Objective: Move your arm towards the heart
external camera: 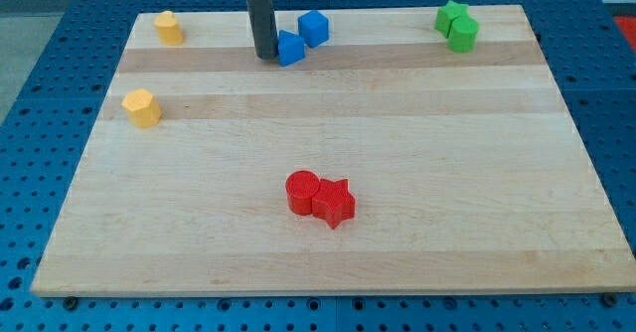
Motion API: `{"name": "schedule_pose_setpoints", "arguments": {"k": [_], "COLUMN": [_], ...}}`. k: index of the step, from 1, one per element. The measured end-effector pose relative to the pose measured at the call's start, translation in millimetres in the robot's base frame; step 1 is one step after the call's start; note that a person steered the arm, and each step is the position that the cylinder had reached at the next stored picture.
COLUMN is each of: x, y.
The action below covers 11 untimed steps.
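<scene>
Heart block, yellow (169,27), is sitting at the far left corner of the surface (417,223); its shape is small here, so I'm judging it against the yellow hexagon-like block (142,107) nearer me. My tip (265,56) is resting right of it, just beside a blue block (290,49), possibly touching. The end effector is a bare rod, pinching nothing. The heart is looking light, rigid and smooth, likely sliding easily; I'm expecting to contact its right side low, no grasp.

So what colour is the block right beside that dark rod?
Blue block, clearest in the camera view.
</scene>
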State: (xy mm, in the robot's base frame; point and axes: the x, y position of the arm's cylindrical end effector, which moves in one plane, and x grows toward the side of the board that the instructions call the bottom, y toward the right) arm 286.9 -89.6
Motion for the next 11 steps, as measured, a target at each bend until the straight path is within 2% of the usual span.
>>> {"name": "schedule_pose_setpoints", "arguments": {"k": [1, 4, 5, 7, 9, 11], "x": [30, 5, 20, 9, -58, -81], "y": [3, 54, 36, -14, -24, -116]}}
